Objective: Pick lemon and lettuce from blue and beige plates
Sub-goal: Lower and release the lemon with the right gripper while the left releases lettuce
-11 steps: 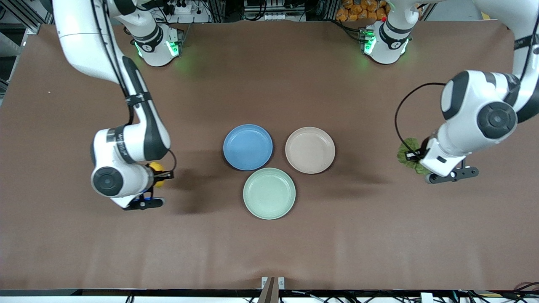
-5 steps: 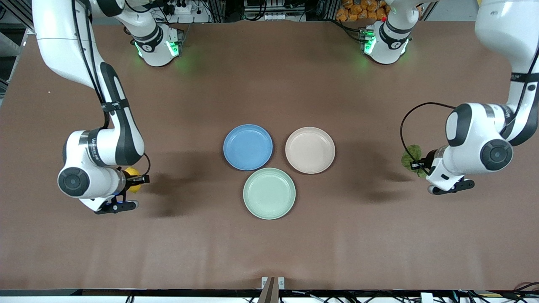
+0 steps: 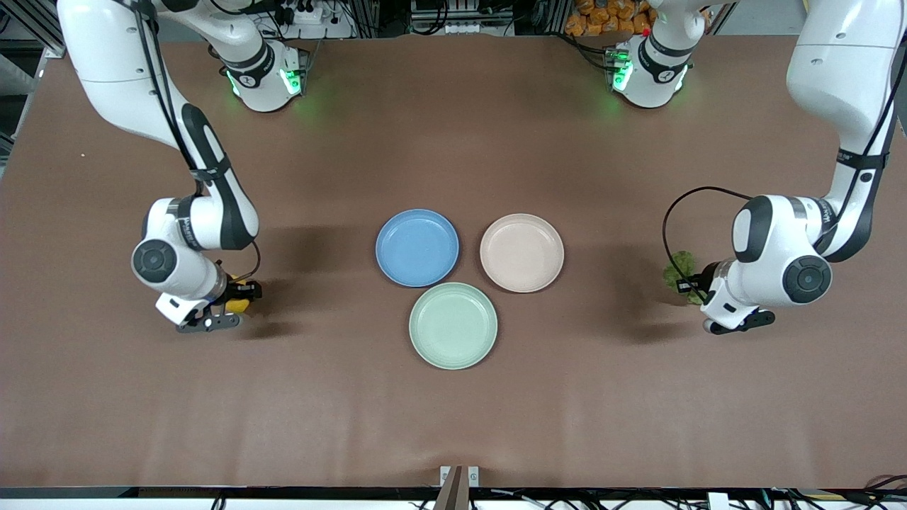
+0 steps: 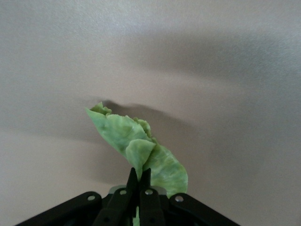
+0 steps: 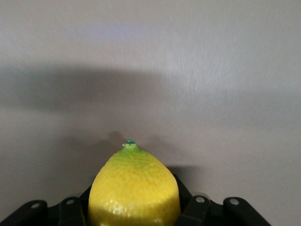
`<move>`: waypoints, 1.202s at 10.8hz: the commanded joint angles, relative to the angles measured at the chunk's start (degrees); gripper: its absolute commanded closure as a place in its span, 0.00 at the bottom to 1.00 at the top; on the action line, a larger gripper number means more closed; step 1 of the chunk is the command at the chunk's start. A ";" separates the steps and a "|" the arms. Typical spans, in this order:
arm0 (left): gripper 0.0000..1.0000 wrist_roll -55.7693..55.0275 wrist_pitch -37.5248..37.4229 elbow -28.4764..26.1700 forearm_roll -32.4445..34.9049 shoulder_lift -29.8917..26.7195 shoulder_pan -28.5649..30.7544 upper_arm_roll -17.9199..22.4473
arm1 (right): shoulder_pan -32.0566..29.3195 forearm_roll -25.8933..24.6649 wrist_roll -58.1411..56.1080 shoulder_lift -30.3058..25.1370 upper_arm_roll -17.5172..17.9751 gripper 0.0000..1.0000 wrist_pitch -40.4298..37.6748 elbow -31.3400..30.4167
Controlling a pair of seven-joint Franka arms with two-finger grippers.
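My right gripper (image 3: 236, 300) is shut on a yellow lemon (image 3: 241, 304) and holds it low over the bare table toward the right arm's end. In the right wrist view the lemon (image 5: 134, 188) fills the jaws of that gripper (image 5: 134, 209). My left gripper (image 3: 693, 289) is shut on a green lettuce leaf (image 3: 679, 266), low over the table toward the left arm's end. In the left wrist view the gripper (image 4: 139, 178) pinches the lettuce (image 4: 127, 136) by one end. The blue plate (image 3: 417, 247) and the beige plate (image 3: 522, 252) lie empty at mid-table.
An empty green plate (image 3: 453, 325) lies nearer to the front camera than the blue and beige plates, touching distance from both. The brown table cover (image 3: 453, 425) is bare around both grippers.
The right arm has swung a little outward from the plates and both arms have come down toward the table, the right one with the lemon, the left one with the lettuce. The plates have not moved.
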 commanded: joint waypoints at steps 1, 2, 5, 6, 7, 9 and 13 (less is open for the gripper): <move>0.84 0.46 0.51 0.78 1.04 1.30 0.56 -0.38 | -1.82 -1.55 -2.01 -3.20 0.80 0.98 5.21 -5.92; 0.28 0.46 0.51 0.78 1.04 1.21 0.56 -0.38 | -2.08 -1.55 -2.10 -3.02 0.80 0.98 6.97 -6.63; 0.00 0.20 -0.02 0.96 1.13 -0.36 0.48 -0.03 | -2.61 -1.55 -2.10 -3.72 0.89 0.00 5.77 -5.49; 0.00 0.11 -0.54 1.39 1.13 -2.20 0.39 -0.03 | -2.61 -1.38 -2.10 -4.86 0.97 0.00 1.49 -3.23; 0.00 0.19 -1.42 1.66 1.13 -3.96 0.39 -0.03 | -2.61 -1.03 -2.19 -5.22 0.98 0.00 -7.77 1.32; 0.00 0.20 -3.61 1.75 1.13 -8.52 0.47 -0.03 | -2.61 -0.85 -2.02 -5.22 0.98 0.00 -22.66 10.55; 0.00 0.46 -16.94 7.87 1.04 -17.23 0.39 -0.73 | -2.61 -0.85 -2.10 -6.44 0.98 0.00 -44.37 23.84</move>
